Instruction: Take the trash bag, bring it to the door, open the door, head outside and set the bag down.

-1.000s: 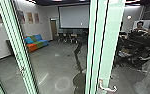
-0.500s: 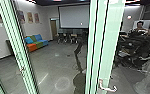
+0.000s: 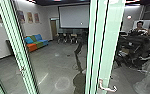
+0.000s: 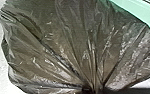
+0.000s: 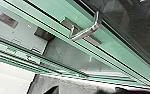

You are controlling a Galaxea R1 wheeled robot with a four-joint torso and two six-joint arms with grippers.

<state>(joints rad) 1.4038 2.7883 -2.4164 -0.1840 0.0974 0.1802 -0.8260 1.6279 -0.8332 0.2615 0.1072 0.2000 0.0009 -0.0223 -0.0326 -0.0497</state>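
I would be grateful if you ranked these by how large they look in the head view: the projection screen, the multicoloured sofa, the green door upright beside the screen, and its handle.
1. Green door upright
2. Projection screen
3. Multicoloured sofa
4. Handle, a thin shape in this view

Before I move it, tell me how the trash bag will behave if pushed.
The trash bag will probably give and fold, since its film is creased all over. Its shiny surface may feel slippery. Its weight I can't judge.

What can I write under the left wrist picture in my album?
A shiny, dark trash bag, its many creases all running together to one gathered spot.
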